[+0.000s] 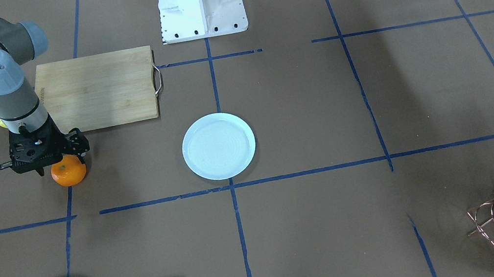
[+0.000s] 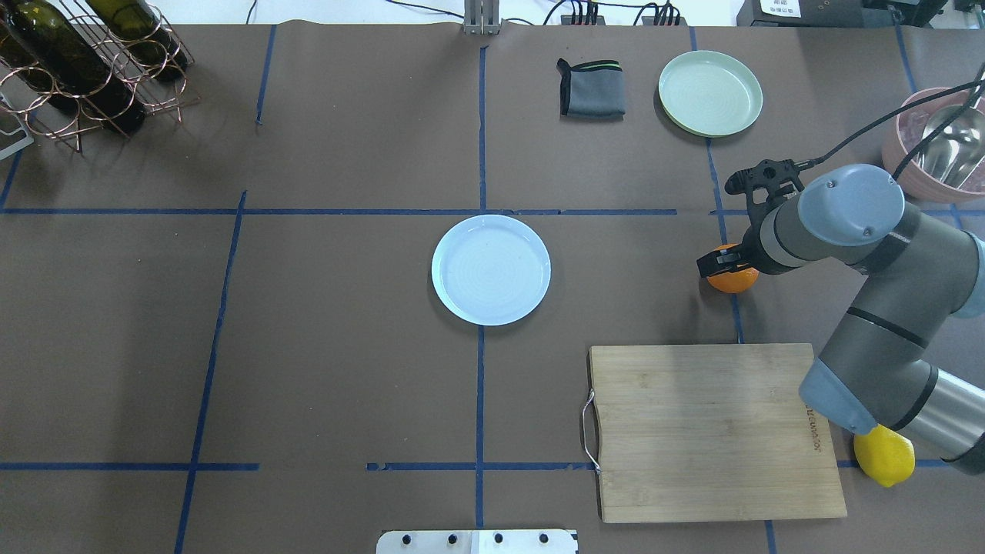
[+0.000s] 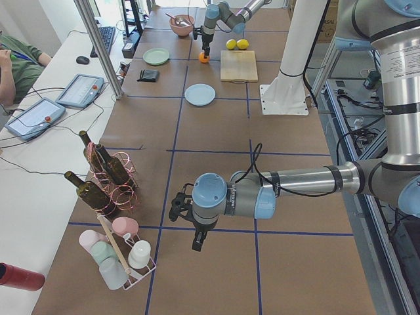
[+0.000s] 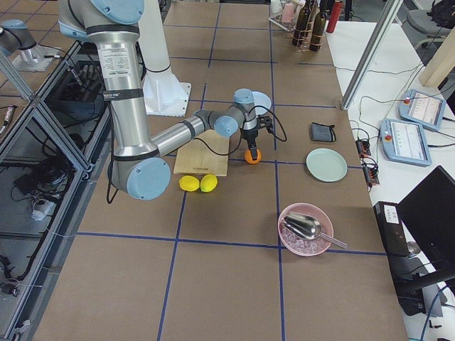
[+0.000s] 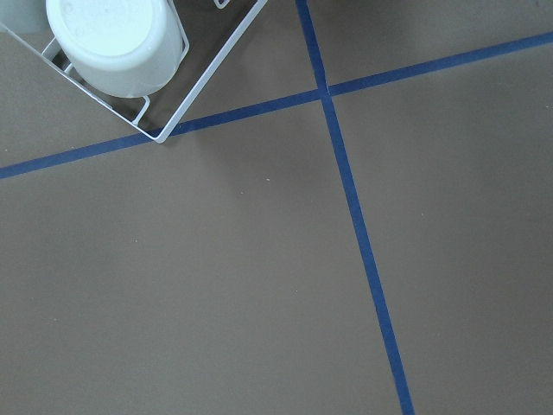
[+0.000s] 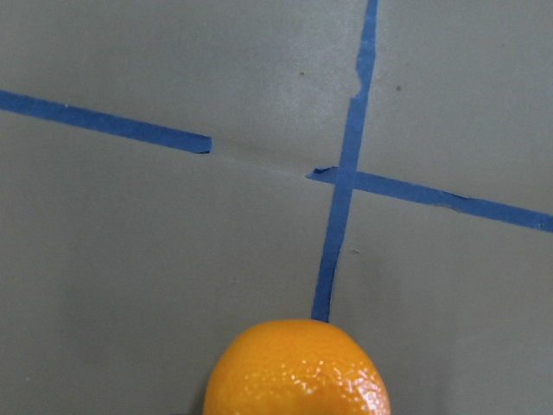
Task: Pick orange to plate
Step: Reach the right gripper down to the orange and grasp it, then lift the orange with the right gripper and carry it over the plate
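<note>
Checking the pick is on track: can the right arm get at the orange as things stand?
Probably yes: the right gripper hangs just over the orange, jaws apart, with nothing in between; the cutting board lies off to one side.

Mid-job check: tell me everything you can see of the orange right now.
The small round bright-orange citrus fruit has glossy, finely dimpled peel and looks whole. It seems to rest on the brown paper-covered table, on top of a blue tape line, near a corner of the wooden cutting board and well apart from the round white plate. The right arm's black tool hangs directly over it, open, with a finger down either side; whether they touch it I cannot tell.
</note>
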### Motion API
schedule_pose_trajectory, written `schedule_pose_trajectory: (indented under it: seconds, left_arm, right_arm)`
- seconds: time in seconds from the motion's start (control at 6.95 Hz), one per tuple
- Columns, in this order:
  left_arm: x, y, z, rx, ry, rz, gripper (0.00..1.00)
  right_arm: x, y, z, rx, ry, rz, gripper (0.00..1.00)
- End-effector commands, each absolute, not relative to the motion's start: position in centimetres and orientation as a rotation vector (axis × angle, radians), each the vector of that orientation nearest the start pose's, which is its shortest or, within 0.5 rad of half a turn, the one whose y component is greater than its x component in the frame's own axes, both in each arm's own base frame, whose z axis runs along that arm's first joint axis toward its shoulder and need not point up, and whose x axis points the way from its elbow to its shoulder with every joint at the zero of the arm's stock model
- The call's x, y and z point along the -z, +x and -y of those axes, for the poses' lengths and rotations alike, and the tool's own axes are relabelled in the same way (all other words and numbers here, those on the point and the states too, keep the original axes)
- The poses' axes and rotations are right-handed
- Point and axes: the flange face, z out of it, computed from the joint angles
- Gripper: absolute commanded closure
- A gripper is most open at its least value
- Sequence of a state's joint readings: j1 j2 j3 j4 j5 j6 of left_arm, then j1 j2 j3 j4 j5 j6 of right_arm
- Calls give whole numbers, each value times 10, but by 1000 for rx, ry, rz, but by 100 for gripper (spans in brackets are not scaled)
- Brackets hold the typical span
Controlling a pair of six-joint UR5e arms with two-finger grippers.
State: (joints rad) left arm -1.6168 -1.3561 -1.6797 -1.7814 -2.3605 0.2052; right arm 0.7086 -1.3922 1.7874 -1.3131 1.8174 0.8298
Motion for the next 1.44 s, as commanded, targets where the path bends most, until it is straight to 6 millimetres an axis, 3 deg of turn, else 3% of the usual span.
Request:
schedule_pose_trajectory:
  seconds: [0.0,0.29,0.43,0.58,0.72,1.01,1.3]
  left_arm:
    - [-678,-81,403,-193,199,-772,0]
    - [-677,-81,404,-194,202,-771,0]
    - [-677,-81,404,-193,200,-771,0]
    - [-677,-81,404,-194,202,-771,0]
    - [-676,-81,404,-195,203,-771,0]
    - [-677,-81,404,-194,202,-771,0]
    - [-678,-81,402,-194,199,-772,0]
  right_arm:
    - [-455,-378,456,118,255,616,0]
    - [-459,-385,452,129,251,606,2]
    - [-459,-386,452,130,249,607,26]
    - [-458,-387,451,131,250,609,57]
    - [-438,-393,457,129,270,635,73]
    - [-375,-421,470,69,286,705,70]
    - [-275,-471,474,-14,214,698,65]
